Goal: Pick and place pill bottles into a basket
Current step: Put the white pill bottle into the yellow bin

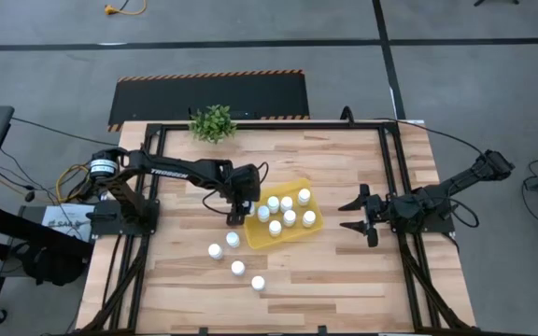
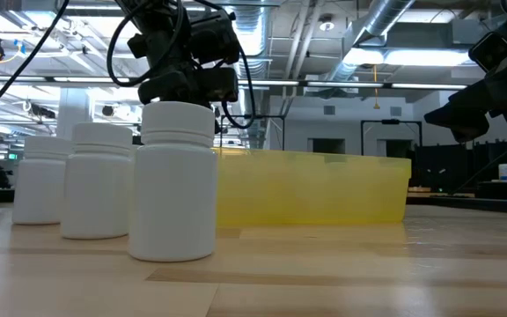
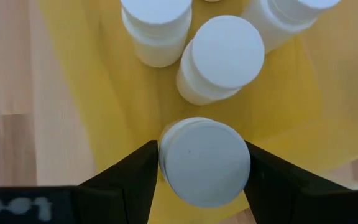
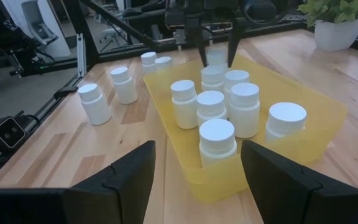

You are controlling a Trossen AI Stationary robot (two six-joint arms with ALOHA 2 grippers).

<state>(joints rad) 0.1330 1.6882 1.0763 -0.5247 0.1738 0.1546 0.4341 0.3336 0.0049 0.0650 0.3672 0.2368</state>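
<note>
**Operator:** Starting with the high view, what is each arm doing?

**Technician:** The left gripper (image 1: 240, 207) is hanging over the far-left corner of the yellow basket (image 1: 299, 233), clamping a pill bottle (image 1: 249, 205). Seven bottles are standing inside; four loose bottles (image 1: 237, 268) are waiting on the wooden table (image 1: 344, 280) just beside it. The right gripper (image 1: 361, 215) is resting well apart, fingers spread, carrying nothing.

**Operator:** And the low view?

**Technician:** Three bottles (image 2: 177, 180) are standing upright in front of the basket wall (image 2: 324, 187); the left gripper (image 2: 187, 70) is showing above them.

**Operator:** Left wrist view?

**Technician:** Both fingers (image 3: 135, 180) are pressing the sides of the held bottle (image 3: 205, 162), cap facing the camera, over the basket floor (image 3: 98, 87).

**Operator:** Right wrist view?

**Technician:** The open fingers (image 4: 123, 180) are framing the basket (image 4: 316, 118); the held bottle (image 4: 215, 58) is sitting between the far gripper's fingers.

**Operator:** Handling notes?

**Technician:** The bottles are looking rigid, light and smooth-walled, so probably slippery. Gripping across the body below the cap is advisable; neighbours are standing close and could tip.
</note>
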